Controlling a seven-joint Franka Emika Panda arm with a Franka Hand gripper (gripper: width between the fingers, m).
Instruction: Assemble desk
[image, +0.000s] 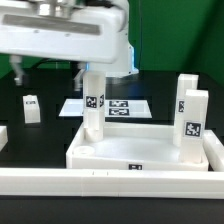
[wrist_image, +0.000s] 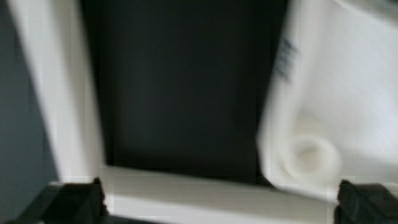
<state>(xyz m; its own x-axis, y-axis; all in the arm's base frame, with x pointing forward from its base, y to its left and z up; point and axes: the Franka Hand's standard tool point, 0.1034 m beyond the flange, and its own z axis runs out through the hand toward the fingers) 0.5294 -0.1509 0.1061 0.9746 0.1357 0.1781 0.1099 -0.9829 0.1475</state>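
White plastic parts on a black bench (image: 45, 135). Big white tabletop (image: 140, 152) of the desk lying flat near the front, open side up like a tray, with a low wall all round. Just in front of it, a long white rail (image: 110, 182), close along the front edge.

One white leg (image: 93, 108) standing up straight in the tabletop's back corner toward the exterior view's left, with a black-and-white tag (image: 93, 100) on its side. Two more tall legs at the exterior view's right: one (image: 194, 120) nearer, with a tag, and one (image: 186, 90) just behind it. Hard to tell for those two: in sockets, or only beside the tray. A small white leg (image: 32, 108) alone on the bench, well apart, toward the exterior view's left.

Marker board (image: 125, 105) flat behind the tabletop. White arm (image: 70, 35) up high over the back.

Gripper (wrist_image: 217, 203) wide open, holding nothing, with two dark fingertips (wrist_image: 71, 200) far apart. Under it, in the wrist view, bare black bench, with a round socket (wrist_image: 313, 156) in a white corner on one side and a long white strip (wrist_image: 54, 100) on the other.
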